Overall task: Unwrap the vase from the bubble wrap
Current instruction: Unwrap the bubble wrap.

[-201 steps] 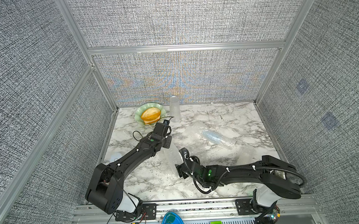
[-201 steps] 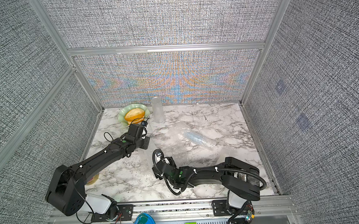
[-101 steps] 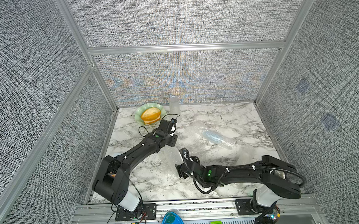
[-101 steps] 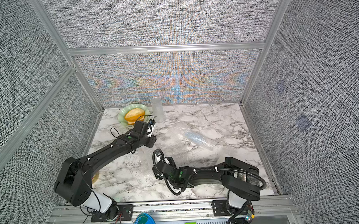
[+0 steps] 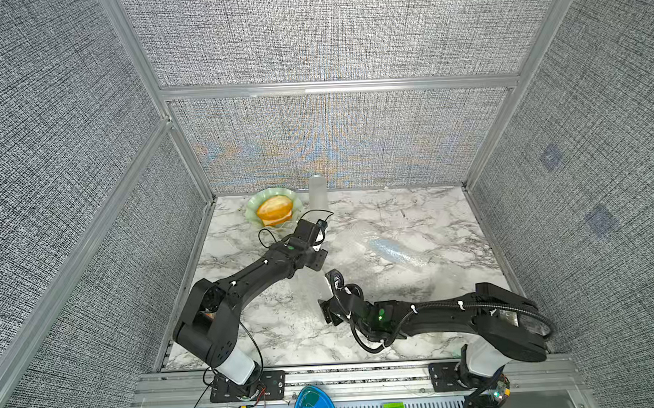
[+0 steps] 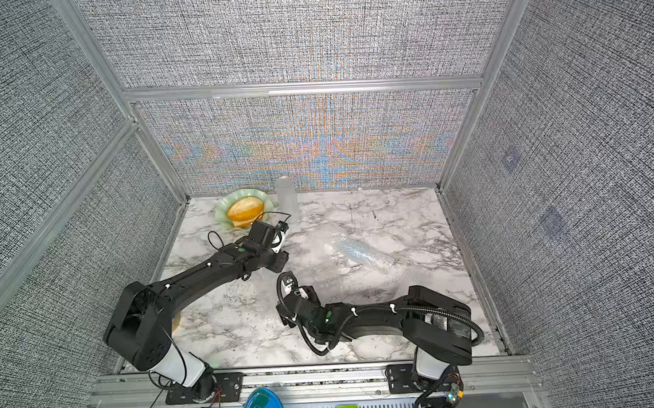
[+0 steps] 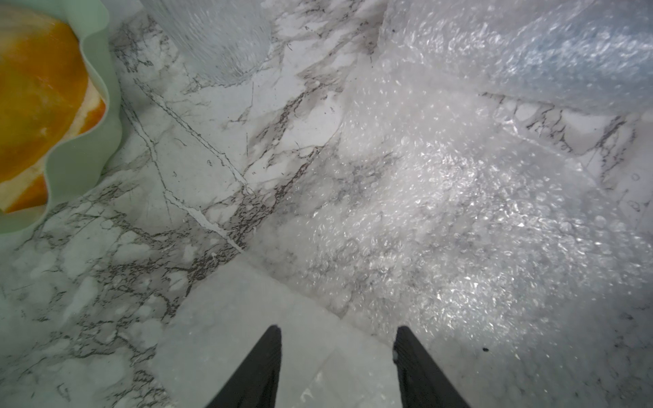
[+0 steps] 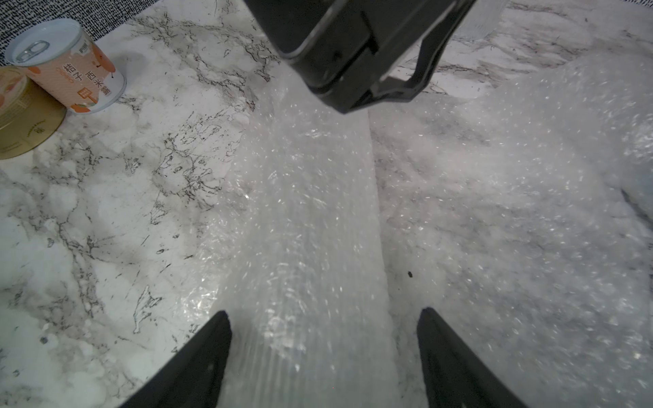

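- Bubble wrap (image 5: pixel 362 256) sprawls mid-counter (image 5: pixel 285 328), its flat edge under our left gripper (image 7: pixel 337 332); jaws apart, nothing gripped.
- Right gripper (image 8: pixel 323 312) low, jaws wide, gripping the wrapped vase.
- Free counter back-right.

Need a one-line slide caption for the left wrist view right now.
Left gripper open above the flattened bubble wrap on the marble table, green bowl off to one side.

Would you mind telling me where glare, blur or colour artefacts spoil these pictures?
In both top views, rainbow moiré ripples over the woven back wall. In the left wrist view, bright glints speckle the bubble wrap, and the green bowl at the edge looks soft. In the right wrist view, the wrap is smeared near the right gripper, while the can stays legible.
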You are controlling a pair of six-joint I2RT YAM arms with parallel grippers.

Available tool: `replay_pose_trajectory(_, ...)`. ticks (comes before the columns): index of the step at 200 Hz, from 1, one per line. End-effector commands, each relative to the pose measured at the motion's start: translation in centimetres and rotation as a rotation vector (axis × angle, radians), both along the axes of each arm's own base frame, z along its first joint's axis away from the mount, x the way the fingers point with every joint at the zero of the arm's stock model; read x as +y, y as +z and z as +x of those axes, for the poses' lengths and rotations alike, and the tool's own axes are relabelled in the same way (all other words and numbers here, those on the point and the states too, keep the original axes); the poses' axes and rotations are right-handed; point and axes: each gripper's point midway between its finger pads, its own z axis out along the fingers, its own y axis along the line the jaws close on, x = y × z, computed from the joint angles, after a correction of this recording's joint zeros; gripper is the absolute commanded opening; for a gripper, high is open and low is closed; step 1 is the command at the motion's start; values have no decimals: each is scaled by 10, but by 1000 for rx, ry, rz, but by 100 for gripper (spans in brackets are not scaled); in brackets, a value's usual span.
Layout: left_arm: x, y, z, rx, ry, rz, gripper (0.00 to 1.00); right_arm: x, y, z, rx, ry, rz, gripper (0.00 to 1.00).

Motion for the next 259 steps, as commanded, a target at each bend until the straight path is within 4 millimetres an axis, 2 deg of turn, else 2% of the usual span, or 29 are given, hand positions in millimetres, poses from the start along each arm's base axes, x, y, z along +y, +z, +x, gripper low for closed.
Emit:
replay_pose_trajectory(1,3,-7,-1,18,4,27,54,-15,-18,-4,24,-2,-103,77)
replay_pose_trajectory(31,10,-9,6,8,49,68,47,-17,-18,-4,24,-6,-101,77)
replay_pose_trajectory(44,10,-7,8,-1,55,65,35,-17,-18,-4,23,-6,-102,77)
replay_pose_trajectory(73,17,-1,14,-30,103,83,0,-17,-16,-3,20,-9,-97,77)
replay_pose_trajectory(125,30,10,13,-66,203,56,0,-21,-15,-1,17,-32,-105,77)
replay_pose_trajectory(164,40,10,2,-63,280,1,0,-27,-15,1,21,-74,-108,77)
replay_pose_trajectory(259,97,6,-21,-55,542,-132,0,-52,-20,6,64,-201,-95,77)
